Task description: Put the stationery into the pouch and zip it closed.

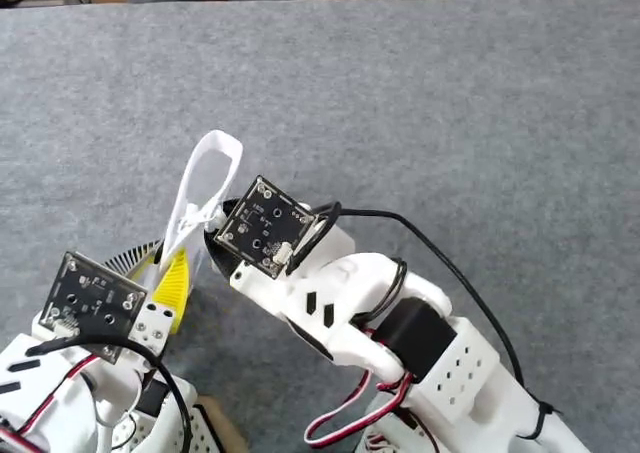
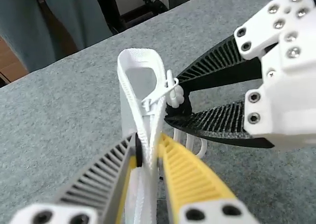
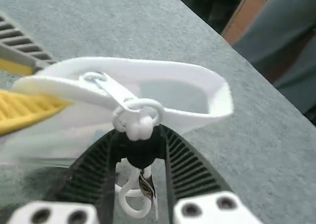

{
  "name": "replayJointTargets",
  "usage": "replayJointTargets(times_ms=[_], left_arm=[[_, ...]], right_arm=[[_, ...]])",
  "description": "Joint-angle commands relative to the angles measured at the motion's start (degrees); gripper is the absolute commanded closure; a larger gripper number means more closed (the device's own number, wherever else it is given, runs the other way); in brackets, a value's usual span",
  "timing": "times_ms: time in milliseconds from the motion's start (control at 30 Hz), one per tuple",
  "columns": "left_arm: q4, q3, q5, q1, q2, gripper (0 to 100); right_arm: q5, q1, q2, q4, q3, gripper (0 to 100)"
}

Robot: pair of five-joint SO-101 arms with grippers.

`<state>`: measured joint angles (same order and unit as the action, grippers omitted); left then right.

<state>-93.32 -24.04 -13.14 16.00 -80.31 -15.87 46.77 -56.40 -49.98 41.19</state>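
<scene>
The left tool [image 2: 148,157] clamps the pouch [image 2: 136,54] by its zipped end, upright near the bench's [image 1: 450,103] arm-side edge. The right tool [image 3: 140,145] pinches the zipper pull [image 3: 138,116]. We judge the pouch light and floppy, best held taut.

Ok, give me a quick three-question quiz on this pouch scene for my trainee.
1. True or false: the left gripper has its fingers clamped on the pouch.
2. What sits between the black fingers of the right gripper? A: zipper pull; B: pen; C: eraser.
3. Is the pouch zipped fully closed?
Key: 1 true; 2 A; 3 no, its far end gapes open.
</scene>
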Motion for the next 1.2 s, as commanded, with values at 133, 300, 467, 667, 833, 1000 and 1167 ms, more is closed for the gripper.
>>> replayJointTargets(times_ms=[133, 300, 467, 667, 833, 1000, 1167], left_arm=[[-7.5, 11.7, -0.2, 0.7, 0.8, 97], [-7.6, 13.7, -0.2, 0.7, 0.8, 97], [-7.6, 15.8, 0.3, 0.7, 0.7, 97], [-7.7, 21.1, 3.2, 4.2, 0.7, 97], [-7.7, 21.0, 3.5, 5.0, 0.7, 97], [-7.7, 21.0, 3.5, 5.1, 0.7, 97], [-7.5, 19.7, 3.5, 5.0, 0.8, 97]], right_arm=[[-7.8, -12.2, -0.7, 6.0, -3.0, 98.6], [-15.3, -14.7, -0.2, 7.7, -1.8, 98.6], [-19.7, -19.2, -0.2, 11.3, 2.4, 98.6], [-25.6, -26.9, -0.2, 17.6, 8.6, 98.6], [-26.4, -30.0, -0.2, 18.1, 9.7, 98.6], [-26.7, -35.5, -0.2, 18.2, 9.7, 98.6], [-26.2, -36.5, -0.7, 17.6, 9.7, 98.6]])
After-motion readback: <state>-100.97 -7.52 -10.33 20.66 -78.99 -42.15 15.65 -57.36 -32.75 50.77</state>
